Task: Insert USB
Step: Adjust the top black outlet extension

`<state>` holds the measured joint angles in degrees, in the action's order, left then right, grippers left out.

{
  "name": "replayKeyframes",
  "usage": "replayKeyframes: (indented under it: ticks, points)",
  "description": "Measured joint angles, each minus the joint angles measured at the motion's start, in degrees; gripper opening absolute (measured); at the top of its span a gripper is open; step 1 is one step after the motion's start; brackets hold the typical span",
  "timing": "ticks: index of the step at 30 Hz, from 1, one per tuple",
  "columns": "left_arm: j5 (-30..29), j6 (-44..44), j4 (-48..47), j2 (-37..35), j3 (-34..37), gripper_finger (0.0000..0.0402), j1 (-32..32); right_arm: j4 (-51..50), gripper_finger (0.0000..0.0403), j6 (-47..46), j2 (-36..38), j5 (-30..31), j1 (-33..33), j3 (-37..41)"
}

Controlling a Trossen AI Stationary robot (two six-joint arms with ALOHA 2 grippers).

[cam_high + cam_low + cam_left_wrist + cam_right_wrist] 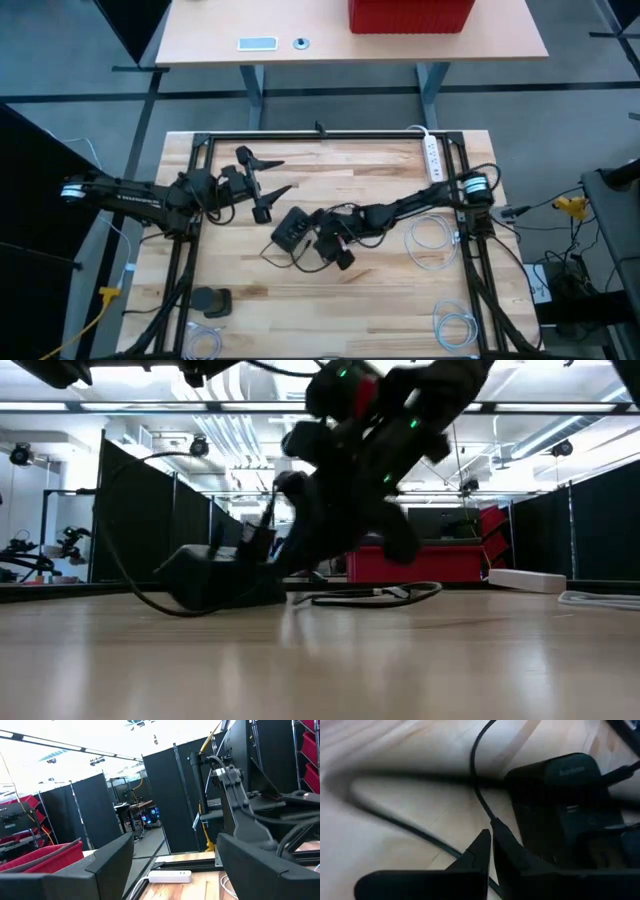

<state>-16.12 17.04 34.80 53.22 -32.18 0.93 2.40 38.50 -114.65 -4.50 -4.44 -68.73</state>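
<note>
A light wooden table (pixel 390 290) carries a black metal frame (pixel 330 135) along its edges, with both dark arms reaching in over the middle. The right arm stretches from the right edge toward the table's centre, its pincer (pixel 343 256) low over the wood and closed, the fingertips meeting beside a thin black cable (pixel 481 795); whether the cable's plug is pinched between them cannot be told. Just beside it, near the centre, lies the black USB hub (pixel 292 230), a boxy dark block that also fills part of the right wrist view (pixel 560 805). The left arm waits by the left edge, its pincer (pixel 268 176) spread wide and holding nothing. A white power strip (pixel 433 155) lies along the far right corner, coiled white cables (pixel 432 240) rest near the right edge, and a small black adapter (pixel 211 301) sits toward the near left corner.
</note>
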Motion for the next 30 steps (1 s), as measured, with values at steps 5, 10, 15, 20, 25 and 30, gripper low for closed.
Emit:
replayKeyframes:
  ticks: [5,10,15,20,25,30]
  points:
    - [0.0,0.0,-2.4,-1.0,0.1,0.0275,0.0,5.8,0.0002,1.2,-6.3,0.1,2.2,-4.2]
    - [0.0,0.0,-2.9,-1.4,0.1,0.0275,0.0,7.0,0.0002,2.9,-11.8,0.7,4.8,-11.5]
    - [0.0,0.0,-4.8,-2.2,0.1,0.0275,0.0,7.3,0.0002,3.7,-16.4,1.6,8.3,-20.0]
    - [-1.3,0.4,-8.7,-5.2,0.1,0.0275,0.0,7.3,0.0002,4.2,-21.3,1.5,11.8,-29.1]
    - [-2.0,-1.0,-16.3,-9.1,0.1,0.0275,0.0,6.8,0.0002,5.0,-25.5,1.6,16.0,-38.5]
    - [-2.0,-2.1,-18.3,-10.2,0.1,0.0275,0.0,1.7,0.0002,-4.2,-26.9,-0.7,20.1,-47.1]
